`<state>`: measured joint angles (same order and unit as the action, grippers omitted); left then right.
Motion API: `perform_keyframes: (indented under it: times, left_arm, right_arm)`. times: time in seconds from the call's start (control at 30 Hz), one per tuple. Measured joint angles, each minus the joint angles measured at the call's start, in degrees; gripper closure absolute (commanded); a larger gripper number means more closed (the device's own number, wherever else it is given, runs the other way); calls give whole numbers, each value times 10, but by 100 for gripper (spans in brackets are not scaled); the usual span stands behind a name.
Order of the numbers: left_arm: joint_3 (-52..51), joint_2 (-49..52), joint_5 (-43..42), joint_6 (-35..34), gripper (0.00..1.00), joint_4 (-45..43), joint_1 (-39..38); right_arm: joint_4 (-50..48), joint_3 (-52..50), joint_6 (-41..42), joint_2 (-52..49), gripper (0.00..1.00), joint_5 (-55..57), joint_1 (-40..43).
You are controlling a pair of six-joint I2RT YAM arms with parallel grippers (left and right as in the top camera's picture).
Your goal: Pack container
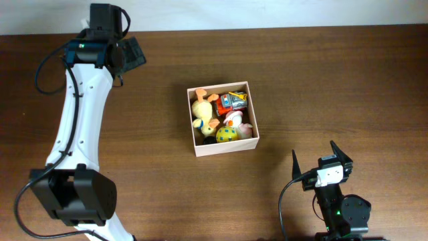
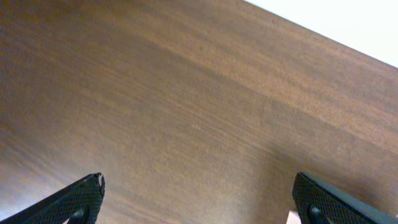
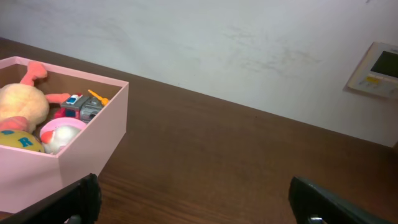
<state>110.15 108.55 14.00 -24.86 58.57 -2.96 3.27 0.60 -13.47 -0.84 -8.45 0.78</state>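
Packing looks finished: nothing loose shows on the desk (image 1: 334,80). The container (image 1: 226,146) sits mid-frame, a pale-walled square box crowded with toys (image 1: 231,102). The left tool (image 1: 132,53), upper left, and the right tool (image 1: 314,152), lower right, both gape wide and empty. Next is probably only pulling clear.

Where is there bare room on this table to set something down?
The table is bare between the left arm and the container, and again on the container's right, in the stretch beyond the right gripper. Inside the container it is crowded with toys.
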Motion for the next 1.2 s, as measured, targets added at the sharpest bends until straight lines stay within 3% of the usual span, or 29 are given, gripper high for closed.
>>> perform_keyframes:
  times: [0.37,0.63,0.93,1.2]
  left_arm:
    - [0,-15,0,76,1,-49,14]
    - [-32,-162,-1,125,1,-93,14]
    - [-303,-402,-31,134,1,-278,14]
    - [-592,-542,-42,136,1,-526,14]
  right_arm:
    - [0,0,0,0,1,0,0]
    - [0,0,0,0,1,0,0]
    - [0,0,0,0,1,0,0]
    - [1,0,0,0,1,0,0]
